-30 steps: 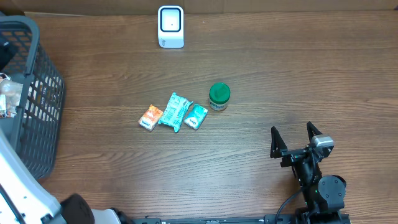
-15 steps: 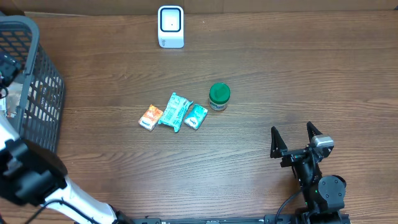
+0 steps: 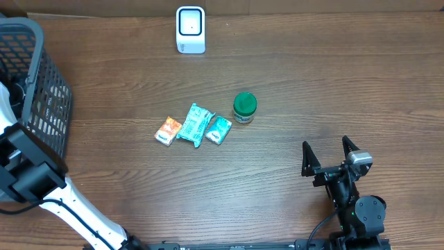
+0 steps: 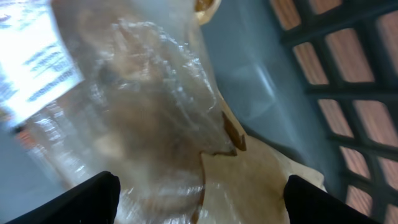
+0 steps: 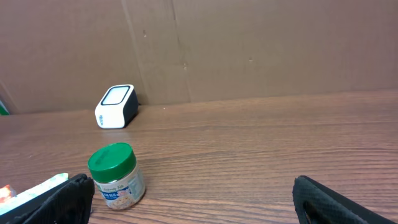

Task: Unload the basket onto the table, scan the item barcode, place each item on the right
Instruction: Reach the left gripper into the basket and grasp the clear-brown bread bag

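Note:
My left gripper (image 4: 202,202) is down inside the dark basket (image 3: 43,104) at the table's left edge, jaws open wide. Between and just beyond its fingers (image 4: 93,196) lies a clear crinkled plastic bag (image 4: 143,118) with a blurred white label (image 4: 34,59); no barcode is readable. The fingers do not visibly press on the bag. In the overhead view only the left arm (image 3: 28,173) shows; its gripper is hidden. The white scanner (image 3: 190,29) stands at the far edge. My right gripper (image 3: 326,154) rests open at the near right, holding nothing.
A green-lidded jar (image 3: 244,107) stands mid-table, also ahead-left of the right gripper (image 5: 196,205). Left of it lie an orange packet (image 3: 168,130) and two teal packets (image 3: 195,125). The basket's lattice wall (image 4: 348,93) rises close on the left gripper's right.
The left arm has lowered its gripper well down into the basket at the left edge. The right arm and the items on the table have not moved.

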Tool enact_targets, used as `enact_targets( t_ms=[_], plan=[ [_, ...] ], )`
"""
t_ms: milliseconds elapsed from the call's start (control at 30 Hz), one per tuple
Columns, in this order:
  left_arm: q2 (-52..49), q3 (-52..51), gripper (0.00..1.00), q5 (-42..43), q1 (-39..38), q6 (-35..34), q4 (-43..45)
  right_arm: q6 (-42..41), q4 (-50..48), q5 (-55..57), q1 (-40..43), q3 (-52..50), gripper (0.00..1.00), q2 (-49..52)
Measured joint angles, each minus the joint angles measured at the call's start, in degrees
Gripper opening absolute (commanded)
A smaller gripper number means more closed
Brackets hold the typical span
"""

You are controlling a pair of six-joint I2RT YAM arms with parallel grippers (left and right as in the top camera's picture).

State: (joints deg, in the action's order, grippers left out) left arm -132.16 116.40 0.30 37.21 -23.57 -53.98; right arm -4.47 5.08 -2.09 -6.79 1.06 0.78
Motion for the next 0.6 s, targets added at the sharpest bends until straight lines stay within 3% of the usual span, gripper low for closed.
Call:
enact_targets(
  t_ms=[167, 300, 400, 600],
  plan=[
    [-1.38, -0.02, 0.73, -0.15, -0.37, 1.03, 0.20, -0.02, 0.04, 0.00, 0.02, 0.00, 1.00, 0.00],
    [-1.42, -0.02, 0.68, -0.17, -0.48, 2.62, -0.79, -0.02, 0.04, 0.00, 0.02, 0.00, 1.00, 0.00],
    [-1.42, -0.02, 0.58, -0.20, -0.48, 3.30, -1.84, -0.02, 0.04, 0.00, 0.02, 0.00, 1.00, 0.00],
    [-1.42, 0.00, 0.16, -1.70, -0.48, 4.94, -4.22, 0.00, 0.04, 0.00, 0.00, 0.00, 1.00, 0.00]
  ],
)
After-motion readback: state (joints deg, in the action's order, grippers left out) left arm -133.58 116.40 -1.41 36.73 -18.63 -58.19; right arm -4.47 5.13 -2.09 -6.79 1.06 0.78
